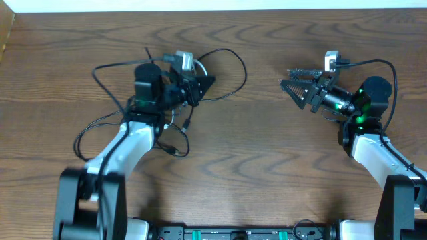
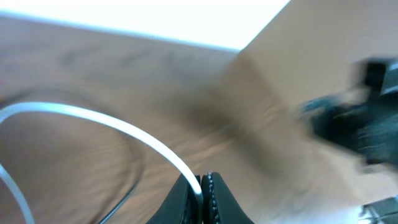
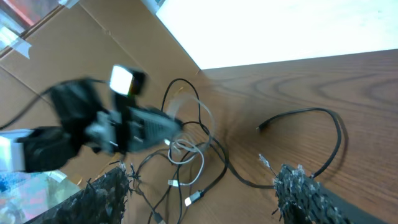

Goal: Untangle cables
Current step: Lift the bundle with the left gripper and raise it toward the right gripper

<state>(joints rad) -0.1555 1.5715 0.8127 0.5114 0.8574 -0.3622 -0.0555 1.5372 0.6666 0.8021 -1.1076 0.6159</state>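
Left gripper point(image 2: 203, 182) pinches the white cable point(image 2: 112, 123) tight, while right gripper point(image 1: 294, 82) stands wide open, empty.

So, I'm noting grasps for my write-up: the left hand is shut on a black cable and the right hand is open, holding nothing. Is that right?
Not quite: the cable is white, not black. The left wrist view shows the left hand shut on the white cable, which arcs away from its fingertips. The rest stands: the right hand is open, holding nothing.
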